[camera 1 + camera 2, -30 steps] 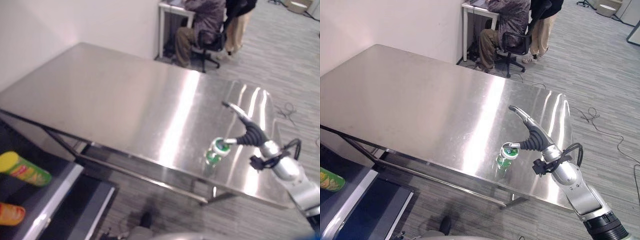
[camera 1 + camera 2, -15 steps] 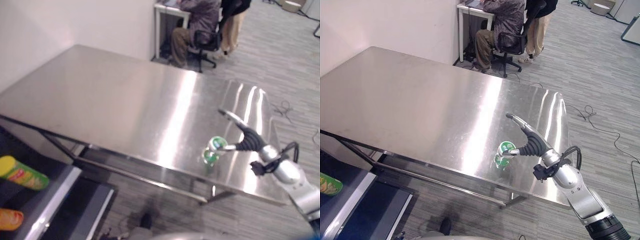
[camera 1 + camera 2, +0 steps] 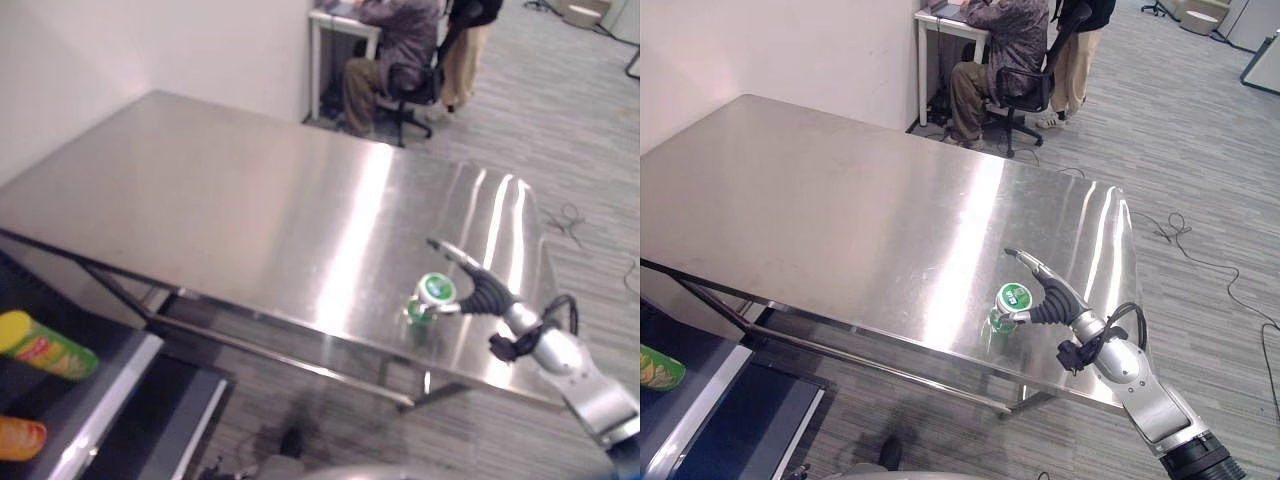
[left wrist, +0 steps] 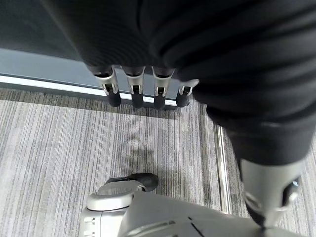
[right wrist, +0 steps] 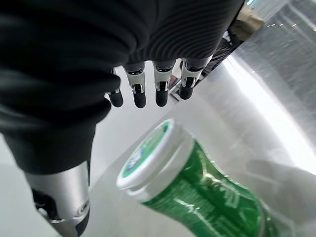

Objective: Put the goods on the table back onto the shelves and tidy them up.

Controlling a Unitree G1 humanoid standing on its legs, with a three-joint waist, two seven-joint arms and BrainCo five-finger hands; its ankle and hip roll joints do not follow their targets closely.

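One item for you on the steel table: a small green plastic bottle with a white cap, upright near the front edge. Your right hand is beside it, fingers straight on the bottle's far side and thumb spread apart, nothing gripped; looks like a pre-grasp approach. Left hand hangs over the floor, fingers relaxed, empty. Farther left, the dark shelf holds a yellow-lidded green canister. Beyond the table, people at a desk.
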